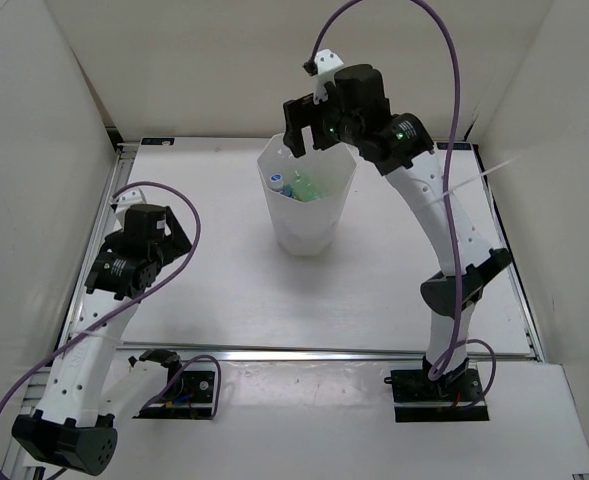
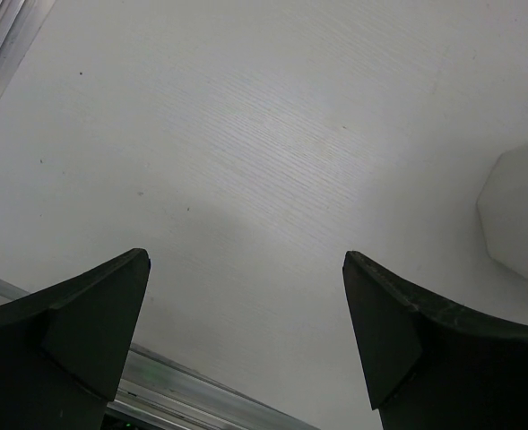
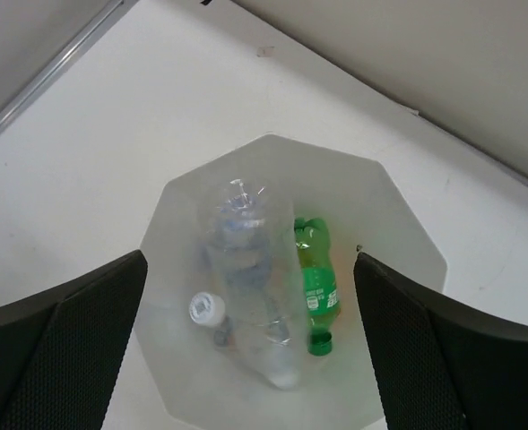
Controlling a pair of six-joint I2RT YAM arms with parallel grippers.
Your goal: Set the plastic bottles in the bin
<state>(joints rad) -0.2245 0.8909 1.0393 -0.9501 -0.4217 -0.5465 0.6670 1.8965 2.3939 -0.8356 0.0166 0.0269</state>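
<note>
Plastic bottles (image 3: pixel 246 296) inside bin (image 3: pixel 389 210), right tool (image 3: pixel 250 260) open above, left tool (image 2: pixel 246 258) open, both empty

High camera, two wrist cameras
Top looks down from behind. Right wrist looks into the bin (image 3: pixel 400 240); left faces the table (image 2: pixel 246 134).

Table (image 2: pixel 246 134): white, matt, with a fine straight grain like printed wood laminate.
Rail (image 2: pixel 210 394): bare metal, brushed, with a dull sheen.
Bin (image 3: pixel 398 206): milky translucent plastic with smooth, satin walls.
Clear bottle (image 3: pixel 246 269): thin transparent plastic, crinkled and glossy.
Green bottle (image 3: pixel 315 278): translucent green plastic, glossy.
Cap (image 3: pixel 206 308): opaque white plastic.
Left gripper (image 2: pixel 246 264): fingers (image 2: pixel 75 331) of matt black plastic, smooth.
Right gripper (image 3: pixel 250 258): fingers (image 3: pixel 75 349) of matt black, with a fine dotted texture.
Cable (image 1: pixel 457 120): purple sheath, smooth with a slight shine.
</note>
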